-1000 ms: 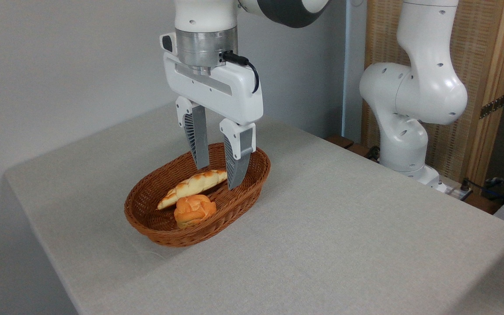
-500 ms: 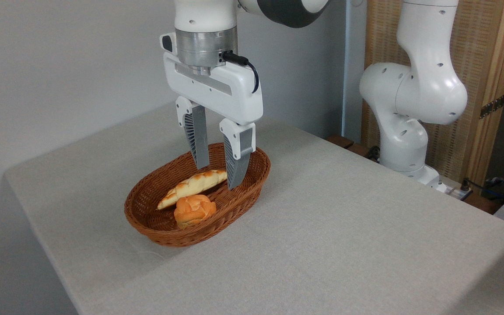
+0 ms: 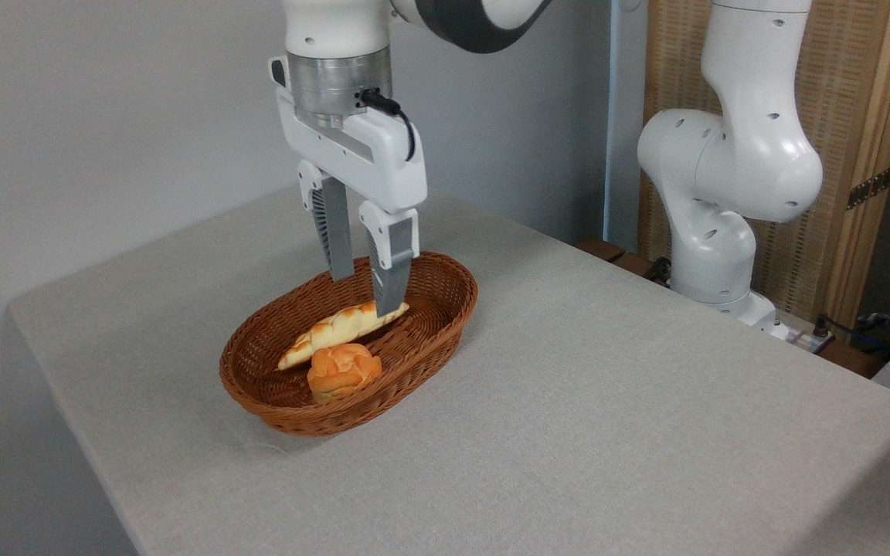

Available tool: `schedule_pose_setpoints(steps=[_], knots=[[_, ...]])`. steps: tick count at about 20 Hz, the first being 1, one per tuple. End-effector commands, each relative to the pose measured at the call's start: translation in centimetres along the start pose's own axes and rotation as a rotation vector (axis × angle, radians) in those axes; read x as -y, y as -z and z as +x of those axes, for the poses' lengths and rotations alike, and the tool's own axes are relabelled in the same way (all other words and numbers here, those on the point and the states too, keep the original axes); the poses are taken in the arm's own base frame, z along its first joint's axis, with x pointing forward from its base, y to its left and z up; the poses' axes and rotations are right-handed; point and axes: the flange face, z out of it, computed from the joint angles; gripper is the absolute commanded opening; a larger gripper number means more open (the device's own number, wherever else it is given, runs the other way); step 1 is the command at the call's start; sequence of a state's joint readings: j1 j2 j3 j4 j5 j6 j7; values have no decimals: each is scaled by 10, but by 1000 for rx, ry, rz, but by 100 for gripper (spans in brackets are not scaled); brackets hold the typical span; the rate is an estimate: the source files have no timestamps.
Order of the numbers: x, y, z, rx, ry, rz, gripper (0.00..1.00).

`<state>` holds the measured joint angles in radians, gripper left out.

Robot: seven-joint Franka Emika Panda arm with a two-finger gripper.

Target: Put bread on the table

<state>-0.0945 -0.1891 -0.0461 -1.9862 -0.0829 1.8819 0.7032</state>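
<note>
The braided loaf [image 3: 341,330] lies inside the wicker basket [image 3: 429,347], its long axis running from about 8 o'clock to 2 o'clock, just behind the small round bun [image 3: 343,369]. The gripper [image 3: 365,297] hangs over the loaf's 2 o'clock end, jaws parted and holding nothing — the nearer finger seems to touch the crust, though overlap may deceive. The grey-beige table [image 3: 607,401] is the loaf's destination.

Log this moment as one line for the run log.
phase: reach | claw: open, over the loaf's right end | loaf: in basket, beside bun | table: no bread on it yet
</note>
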Motion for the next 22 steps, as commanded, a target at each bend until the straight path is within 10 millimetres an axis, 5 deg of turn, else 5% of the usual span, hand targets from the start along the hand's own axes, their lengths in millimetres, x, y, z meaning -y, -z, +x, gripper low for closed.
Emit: schedule_pose_setpoints(steps=[1,12,22], knots=[[-24,-9,17,-5,-45,-45,100],[-72,-67,40,10,-127,-88,100],[-85,-109,52,38,-163,-97,100]])
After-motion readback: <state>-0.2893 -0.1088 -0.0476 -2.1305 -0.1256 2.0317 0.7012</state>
